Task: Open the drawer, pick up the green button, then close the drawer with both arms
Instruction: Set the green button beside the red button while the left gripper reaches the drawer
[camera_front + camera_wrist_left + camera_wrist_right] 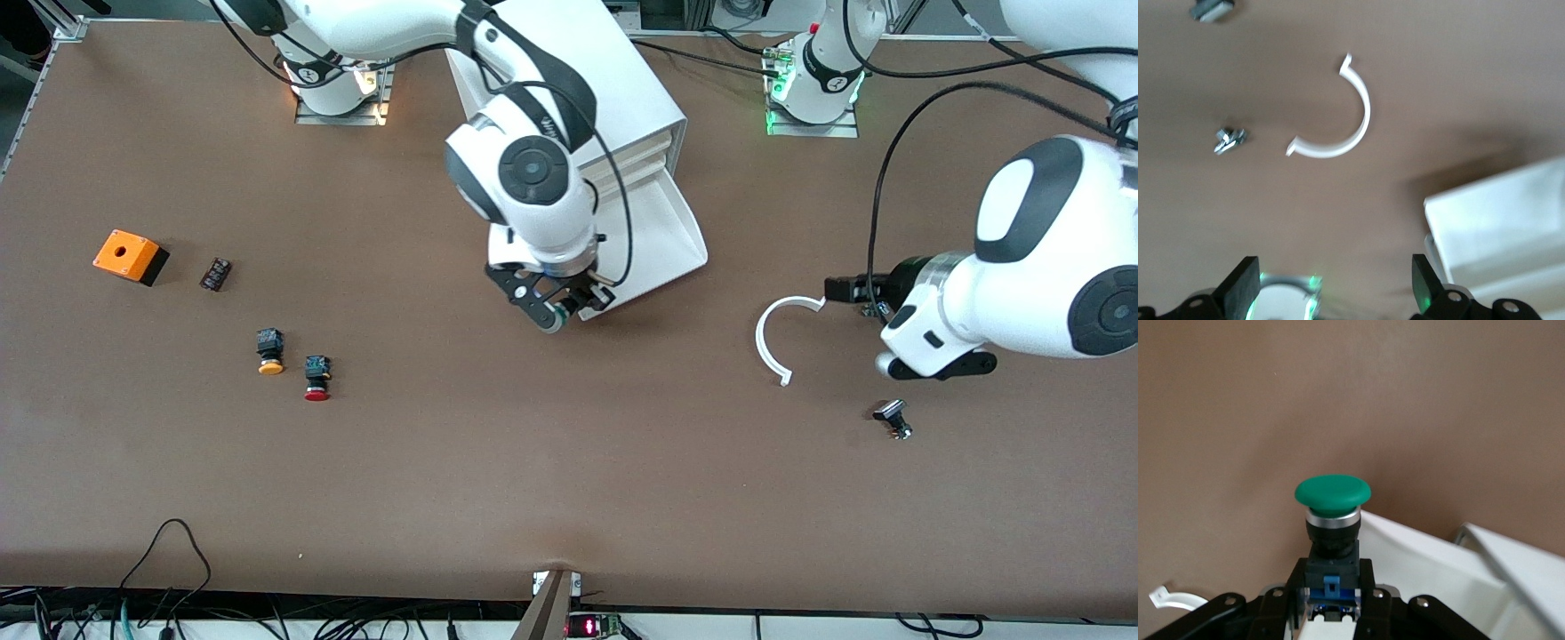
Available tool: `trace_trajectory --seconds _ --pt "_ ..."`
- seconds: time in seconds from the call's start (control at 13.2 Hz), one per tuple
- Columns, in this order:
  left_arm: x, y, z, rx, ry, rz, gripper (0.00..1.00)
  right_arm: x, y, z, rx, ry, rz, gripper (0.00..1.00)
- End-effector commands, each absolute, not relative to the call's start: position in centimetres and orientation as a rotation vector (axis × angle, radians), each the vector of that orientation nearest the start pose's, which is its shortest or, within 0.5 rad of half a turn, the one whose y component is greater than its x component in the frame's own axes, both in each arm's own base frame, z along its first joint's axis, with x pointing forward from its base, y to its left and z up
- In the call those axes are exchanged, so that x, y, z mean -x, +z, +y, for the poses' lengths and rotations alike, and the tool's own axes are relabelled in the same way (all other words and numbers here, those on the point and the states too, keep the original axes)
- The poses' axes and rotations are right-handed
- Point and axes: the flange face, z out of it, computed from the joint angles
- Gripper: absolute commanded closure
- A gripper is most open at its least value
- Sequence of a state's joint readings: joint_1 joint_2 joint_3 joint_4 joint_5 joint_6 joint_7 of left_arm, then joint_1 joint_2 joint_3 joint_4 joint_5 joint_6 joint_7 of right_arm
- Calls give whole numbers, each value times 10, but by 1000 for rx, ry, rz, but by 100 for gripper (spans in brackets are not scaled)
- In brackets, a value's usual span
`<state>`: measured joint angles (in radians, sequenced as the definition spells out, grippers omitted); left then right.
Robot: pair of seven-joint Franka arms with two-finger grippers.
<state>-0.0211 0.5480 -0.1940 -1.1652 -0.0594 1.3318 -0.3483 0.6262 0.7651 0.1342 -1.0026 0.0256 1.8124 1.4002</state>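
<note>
Two loose buttons, one red-capped [316,379] and one orange-capped [270,351], are lying on the table. One right gripper [558,313] is clamping the single green button [1332,513] over the one open drawer [662,233]. The left gripper [1335,283] is hanging spread wide above the table [533,480], holding nothing.

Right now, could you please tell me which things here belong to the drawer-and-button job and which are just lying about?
Job:
- drawer, open
- green button, held in the right tool
- left tool, open, moving

Lying about:
- orange box
- yellow-capped button
- red-capped button
- white curved strip
- black-capped part
</note>
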Motion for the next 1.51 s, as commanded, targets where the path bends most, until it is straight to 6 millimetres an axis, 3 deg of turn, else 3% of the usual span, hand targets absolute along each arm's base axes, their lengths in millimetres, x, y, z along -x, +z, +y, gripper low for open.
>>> trace_trajectory --seconds 0.0,0.3,0.53,0.68,0.76,0.91,1.29,1.44 --pt "-652 439 -139 3121 571 -377 1 -587 428 460 2983 186 750 100" --pt "-634 397 -194 3082 487 -530 8 -611 436 372 3066 220 449 100" --pt "-589 362 -238 3084 306 -642 8 -628 414 317 3113 218 288 100" --pt "-552 334 -281 3082 223 -707 8 -638 392 284 3141 222 182 100" --pt "-544 325 -291 3068 167 -692 8 -644 381 266 3151 209 126 100" --pt "-529 308 -309 3044 90 -646 8 -652 354 226 3157 187 57 100" --pt "-517 271 -313 3070 45 -717 8 -644 283 154 3132 70 -55 100" --pt "-510 264 -319 3074 48 -718 8 -634 255 142 3130 28 -64 100"
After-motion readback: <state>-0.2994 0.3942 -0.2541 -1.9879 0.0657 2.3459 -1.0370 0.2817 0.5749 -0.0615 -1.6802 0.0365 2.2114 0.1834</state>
